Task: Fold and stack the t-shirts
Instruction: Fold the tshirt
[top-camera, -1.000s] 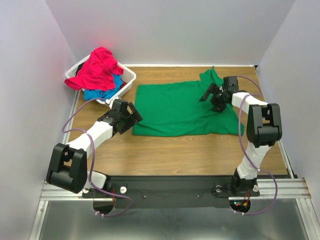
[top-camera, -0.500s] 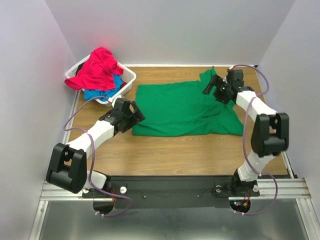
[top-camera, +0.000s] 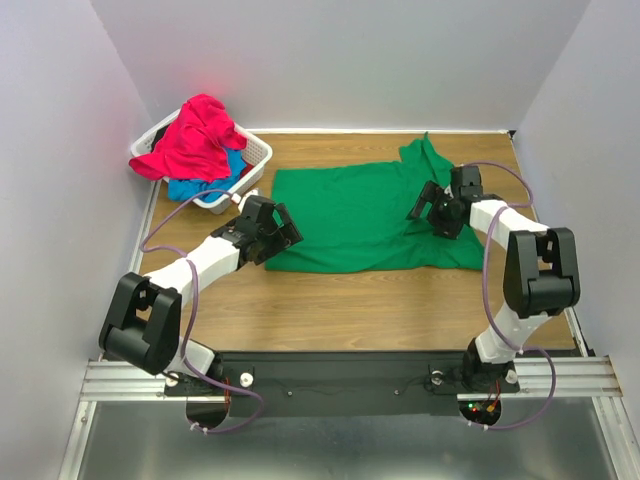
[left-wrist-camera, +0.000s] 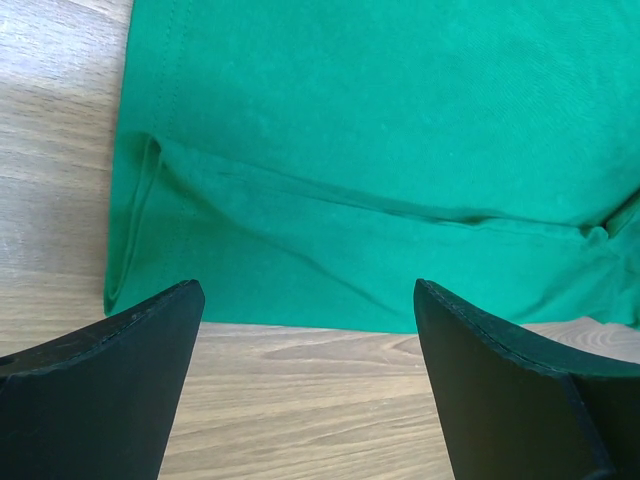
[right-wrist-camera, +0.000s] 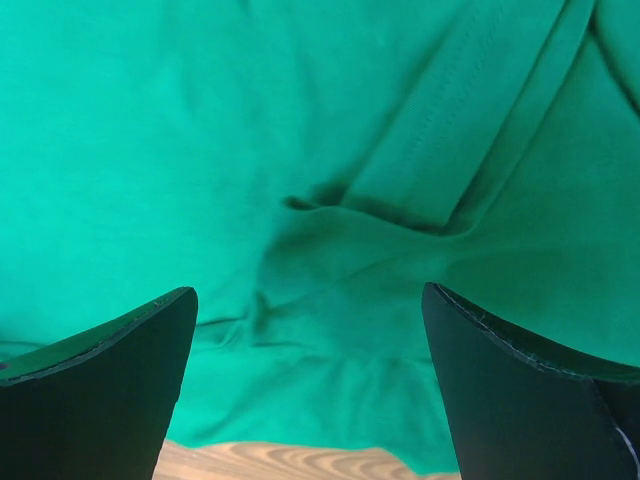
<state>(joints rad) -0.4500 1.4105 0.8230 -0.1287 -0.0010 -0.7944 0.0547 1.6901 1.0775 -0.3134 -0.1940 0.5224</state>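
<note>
A bright green t-shirt (top-camera: 360, 215) lies spread flat on the wooden table, a sleeve pointing to the far right. It fills the top of the left wrist view (left-wrist-camera: 380, 130) and most of the right wrist view (right-wrist-camera: 300, 150). My left gripper (top-camera: 282, 232) is open and empty at the shirt's near left corner, its jaw tips over the cloth. My right gripper (top-camera: 424, 207) is open and empty over the shirt's right part, near a folded sleeve seam. A pinkish-red t-shirt (top-camera: 195, 135) and a blue t-shirt (top-camera: 200, 187) lie heaped in the basket.
A white slotted basket (top-camera: 255, 160) stands at the far left corner of the table. Grey walls close the table on three sides. Bare wood (top-camera: 380, 310) runs between the shirt and the arm bases.
My left gripper has moved right, up to the shirt's near left corner. My right gripper swung toward the far sleeve, then came back down over the shirt's right part.
</note>
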